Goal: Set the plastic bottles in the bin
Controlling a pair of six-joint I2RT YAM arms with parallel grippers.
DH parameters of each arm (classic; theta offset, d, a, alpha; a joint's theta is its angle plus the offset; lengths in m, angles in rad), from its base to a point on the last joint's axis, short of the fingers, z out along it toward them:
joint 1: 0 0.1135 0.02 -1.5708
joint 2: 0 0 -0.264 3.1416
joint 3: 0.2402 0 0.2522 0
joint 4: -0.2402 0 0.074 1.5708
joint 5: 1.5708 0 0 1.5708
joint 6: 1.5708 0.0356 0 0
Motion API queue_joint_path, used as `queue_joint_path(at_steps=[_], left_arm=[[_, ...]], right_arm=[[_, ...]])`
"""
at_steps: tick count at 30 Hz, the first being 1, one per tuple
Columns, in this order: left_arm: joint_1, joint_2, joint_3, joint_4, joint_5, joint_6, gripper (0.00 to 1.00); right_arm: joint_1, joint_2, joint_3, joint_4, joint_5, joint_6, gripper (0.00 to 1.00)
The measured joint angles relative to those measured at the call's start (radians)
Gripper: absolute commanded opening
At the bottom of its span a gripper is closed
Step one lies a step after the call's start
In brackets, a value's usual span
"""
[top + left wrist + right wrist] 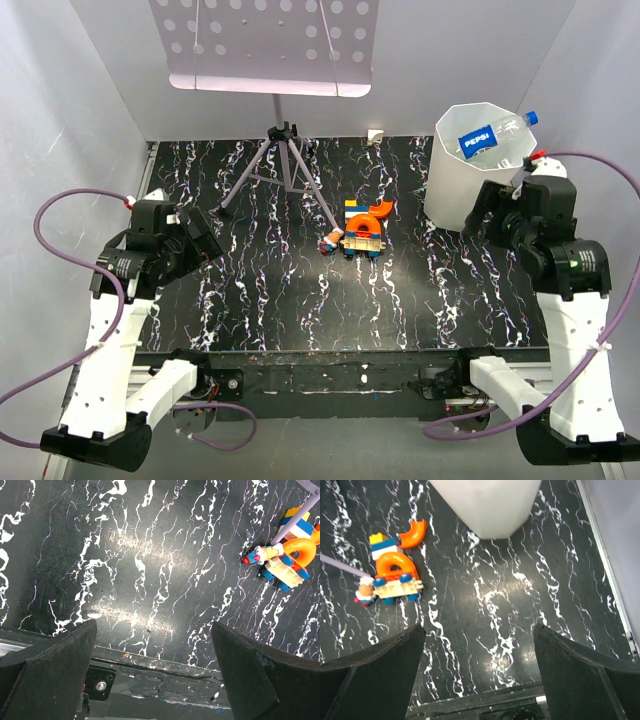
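Observation:
The white faceted bin (455,185) stands at the back right of the table. A clear bottle with a blue Pepsi label (492,135) lies tilted across its mouth, inside the rim. No other bottle shows. My right gripper (488,215) is open and empty, just in front of the bin; its wrist view shows the bin's base (487,505) ahead. My left gripper (205,240) is open and empty over the left side of the table; its fingers (47,665) frame bare table.
A pile of orange, blue and yellow toy blocks (362,228) lies mid-table, also in the left wrist view (286,562) and right wrist view (392,577). A tripod stand (283,160) with a perforated plate stands at the back. Grey walls enclose the table.

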Motion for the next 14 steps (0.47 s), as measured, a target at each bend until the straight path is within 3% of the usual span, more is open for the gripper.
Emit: queue_joint_path(at_steps=[7,14], left_arm=[[0.000,0.032,0.009,0.013,0.004,0.025,0.99],[0.000,0.030,0.009,0.014,0.011,0.028,0.99]], right_arm=[[0.000,-0.071,-0.118,-0.025,0.008,0.015,0.95],[0.000,-0.070,-0.129,-0.040,0.009,0.026,0.96]])
